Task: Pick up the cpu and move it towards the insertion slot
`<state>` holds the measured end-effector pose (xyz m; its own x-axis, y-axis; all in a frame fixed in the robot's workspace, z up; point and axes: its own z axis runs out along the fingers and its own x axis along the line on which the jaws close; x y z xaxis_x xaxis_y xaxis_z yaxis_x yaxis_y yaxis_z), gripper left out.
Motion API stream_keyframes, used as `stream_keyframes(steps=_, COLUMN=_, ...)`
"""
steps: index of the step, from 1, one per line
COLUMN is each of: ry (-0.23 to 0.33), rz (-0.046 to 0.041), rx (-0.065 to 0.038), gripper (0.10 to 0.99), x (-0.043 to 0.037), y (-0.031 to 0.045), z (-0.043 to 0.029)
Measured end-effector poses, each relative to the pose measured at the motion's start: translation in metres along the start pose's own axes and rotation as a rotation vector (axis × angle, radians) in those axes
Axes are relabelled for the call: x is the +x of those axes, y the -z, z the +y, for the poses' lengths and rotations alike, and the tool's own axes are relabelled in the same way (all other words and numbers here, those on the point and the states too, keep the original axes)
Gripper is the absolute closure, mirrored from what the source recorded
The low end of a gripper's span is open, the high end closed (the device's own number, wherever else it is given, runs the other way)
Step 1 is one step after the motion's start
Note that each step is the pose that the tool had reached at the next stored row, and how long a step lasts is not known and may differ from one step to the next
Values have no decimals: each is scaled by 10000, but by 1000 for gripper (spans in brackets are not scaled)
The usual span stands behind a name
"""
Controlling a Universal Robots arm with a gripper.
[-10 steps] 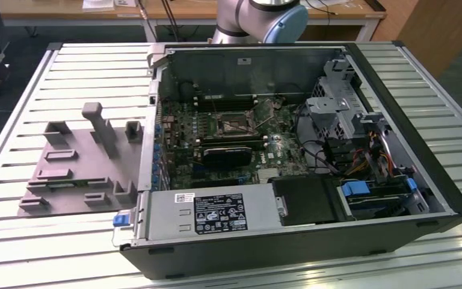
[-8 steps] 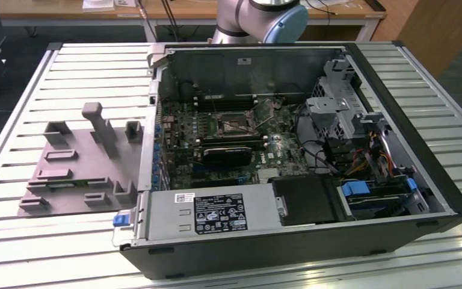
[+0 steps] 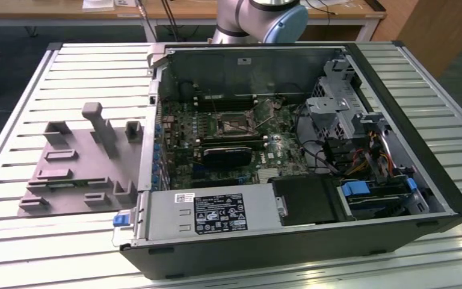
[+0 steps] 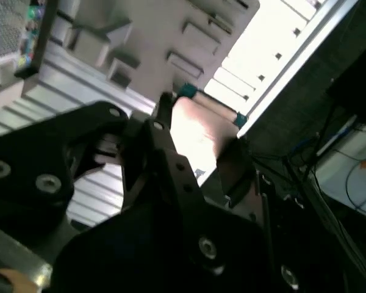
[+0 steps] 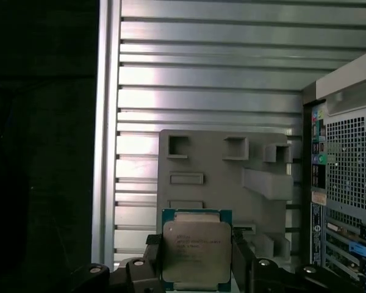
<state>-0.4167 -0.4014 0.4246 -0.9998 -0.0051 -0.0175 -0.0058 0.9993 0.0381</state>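
Observation:
In the first wrist view the cpu (image 5: pixel 197 250), a flat square chip with a silver-grey top and green rim, sits between the black fingers (image 5: pixel 151 259) of my gripper (image 5: pixel 197 265), which is shut on its two sides. It hangs above the grey fixture plate (image 5: pixel 219 171). In the second wrist view the cpu (image 4: pixel 198 131) is a pale blur with a green edge, in front of the black gripper body. The insertion slot (image 3: pixel 233 123), a square socket with a shiny frame and dark centre, lies on the motherboard inside the open computer case.
The open computer case (image 3: pixel 435 180) stands on a slatted metal table (image 3: pixel 22 96), with the fixture plate (image 3: pixel 70 162) to the exterior view's left of it. A black card (image 3: pixel 224 155) lies just in front of the socket. The arm's joint (image 3: pixel 263 18) rises behind the case.

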Motion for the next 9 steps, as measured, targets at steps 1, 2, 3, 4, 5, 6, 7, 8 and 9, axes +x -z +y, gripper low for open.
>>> stream_keyframes(steps=1, ry=0, rz=2, rx=1, gripper=545, x=0, y=1, z=0)
stream_keyframes(steps=2, ry=0, rz=1, rx=0, gripper=545, x=0, y=0, z=0)
stream_keyframes(steps=3, ry=0, rz=2, rx=1, gripper=545, x=0, y=0, z=0)
stream_keyframes(steps=4, ry=0, rz=3, rx=1, gripper=545, x=0, y=0, z=0)
stream_keyframes(steps=5, ry=0, rz=2, rx=0, gripper=545, x=0, y=-1, z=0)
stream_keyframes(steps=6, ry=0, rz=2, rx=1, gripper=545, x=0, y=-1, z=0)
stream_keyframes(steps=7, ry=0, rz=2, rx=1, gripper=545, x=0, y=-1, z=0)
stream_keyframes(steps=8, ry=0, rz=2, rx=0, gripper=545, x=0, y=-1, z=0)
stream_keyframes(steps=9, ry=0, rz=2, rx=1, gripper=545, x=0, y=-1, z=0)
